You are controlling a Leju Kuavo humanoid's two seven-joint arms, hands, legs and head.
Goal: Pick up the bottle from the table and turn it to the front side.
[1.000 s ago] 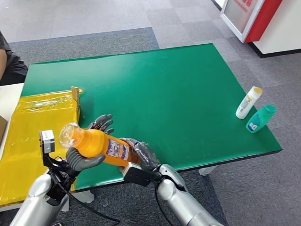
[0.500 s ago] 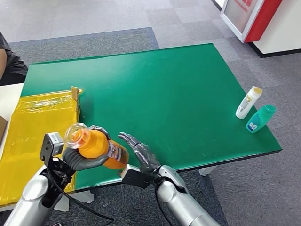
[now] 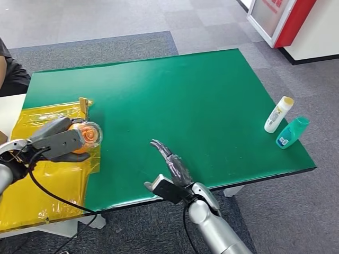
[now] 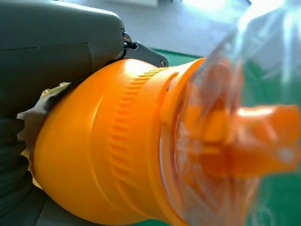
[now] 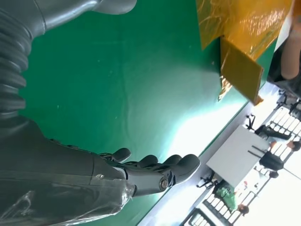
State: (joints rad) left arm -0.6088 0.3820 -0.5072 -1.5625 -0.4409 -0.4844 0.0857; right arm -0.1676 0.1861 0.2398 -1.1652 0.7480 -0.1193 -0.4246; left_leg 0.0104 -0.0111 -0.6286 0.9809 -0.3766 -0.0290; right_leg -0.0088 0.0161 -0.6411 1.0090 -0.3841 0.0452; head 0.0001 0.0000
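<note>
My left hand (image 3: 56, 142) grips an orange bottle (image 3: 85, 137) with a clear cap, held above the yellow sheet at the table's left side, its cap end facing me. In the left wrist view the orange bottle (image 4: 106, 146) lies against the grey hand (image 4: 46, 52), its clear cap (image 4: 227, 141) pointing away from the wrist. My right hand (image 3: 172, 165) hovers open over the green table (image 3: 192, 100) near its front edge, fingers stretched out and holding nothing. Those straight fingers (image 5: 156, 169) appear above the green surface in the right wrist view.
A yellow foil sheet (image 3: 39, 180) with a raised cardboard flap (image 3: 85, 108) covers the table's left end. A white bottle (image 3: 279, 114) and a teal bottle (image 3: 292, 132) stand near the right edge. A person's dark sleeve (image 3: 10, 71) shows at the far left.
My left hand has carried the orange bottle up and left over the yellow sheet, turning its cap toward me. The right hand has let go, opened and drifted right.
</note>
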